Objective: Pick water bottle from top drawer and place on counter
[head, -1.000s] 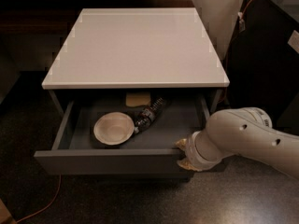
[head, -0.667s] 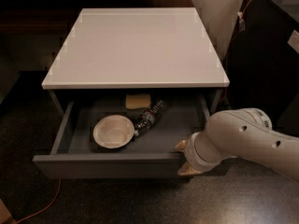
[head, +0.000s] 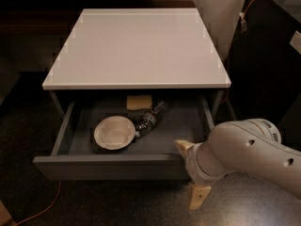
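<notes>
The top drawer (head: 108, 167) stands pulled out below the white counter (head: 136, 46). Inside it the water bottle (head: 149, 119) lies on its side, slanted, with one end toward the back right. It lies just right of a round white bowl (head: 114, 132) and a tan sponge (head: 139, 102). My gripper (head: 190, 171) is at the right end of the drawer front. Its fingers are apart: one tan fingertip (head: 182, 146) is inside the drawer, the other is outside the front. It is well right of the bottle and holds no loose object.
My bulky white arm (head: 254, 154) fills the lower right. A dark cabinet (head: 273, 55) stands to the right of the counter, with an orange cable along it. Another orange cable (head: 42, 208) lies on the dark floor at the lower left.
The drawer has slid farther out toward the front. My gripper has moved with it at the front's right end. The bottle, bowl and sponge rode along inside.
</notes>
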